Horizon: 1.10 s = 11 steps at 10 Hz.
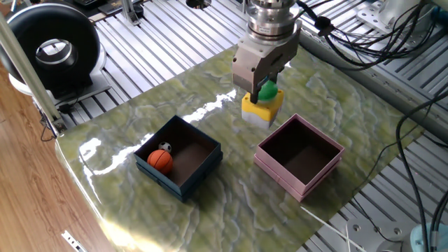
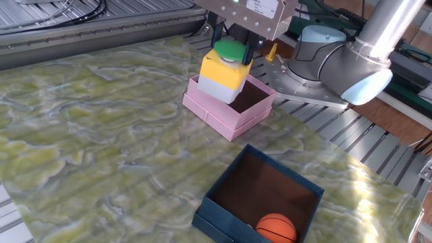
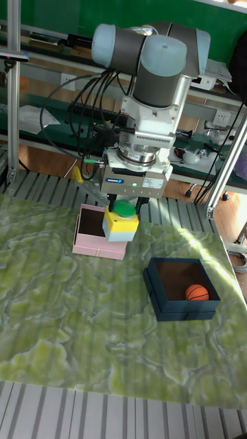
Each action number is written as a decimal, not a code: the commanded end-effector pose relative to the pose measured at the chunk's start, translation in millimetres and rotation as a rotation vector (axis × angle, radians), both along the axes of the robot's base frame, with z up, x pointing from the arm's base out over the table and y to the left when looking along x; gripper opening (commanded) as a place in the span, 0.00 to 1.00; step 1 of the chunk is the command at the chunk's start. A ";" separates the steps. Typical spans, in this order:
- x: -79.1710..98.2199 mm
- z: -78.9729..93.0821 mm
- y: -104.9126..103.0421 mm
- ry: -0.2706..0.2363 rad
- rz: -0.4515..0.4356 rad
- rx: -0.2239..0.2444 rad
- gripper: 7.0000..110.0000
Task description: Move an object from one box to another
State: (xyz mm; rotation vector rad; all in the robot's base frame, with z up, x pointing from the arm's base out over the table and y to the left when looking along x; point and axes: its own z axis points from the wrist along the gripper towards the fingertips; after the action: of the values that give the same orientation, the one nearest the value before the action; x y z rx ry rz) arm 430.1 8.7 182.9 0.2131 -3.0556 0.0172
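Note:
My gripper (image 1: pixel 266 91) (image 2: pixel 233 48) (image 3: pixel 124 206) is shut on the green knob of a yellow and white block (image 1: pixel 262 109) (image 2: pixel 223 75) (image 3: pixel 119 226), which hangs in the air. The block is beside and above the pink box (image 1: pixel 299 155) (image 2: pixel 231 106) (image 3: pixel 96 239), near one of its edges. The pink box's dark inside holds nothing that I can see. The navy-blue box (image 1: pixel 178 155) (image 2: pixel 258 200) (image 3: pixel 182 288) sits apart from it and holds an orange basketball (image 1: pixel 160 160) (image 2: pixel 275 228) (image 3: pixel 197 292), with a small black and white ball (image 1: pixel 165 147) beside it.
The boxes stand on a green marbled mat (image 1: pixel 210 182). A black round device (image 1: pixel 49 49) sits off the mat at the far left. Cables (image 1: pixel 378 35) hang behind the arm, and its base (image 2: pixel 337 54) stands past the pink box.

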 end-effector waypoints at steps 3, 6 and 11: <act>-44.9 -16.6 -11.0 0.012 -0.055 -0.001 0.00; -58.5 -23.8 -26.3 0.031 -0.067 -0.019 0.00; -76.4 -33.5 -39.0 0.071 -0.094 -0.028 0.00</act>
State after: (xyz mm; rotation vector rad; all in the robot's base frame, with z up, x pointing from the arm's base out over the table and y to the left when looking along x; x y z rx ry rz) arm 360.2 -27.4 153.6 0.0878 -2.9960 0.0600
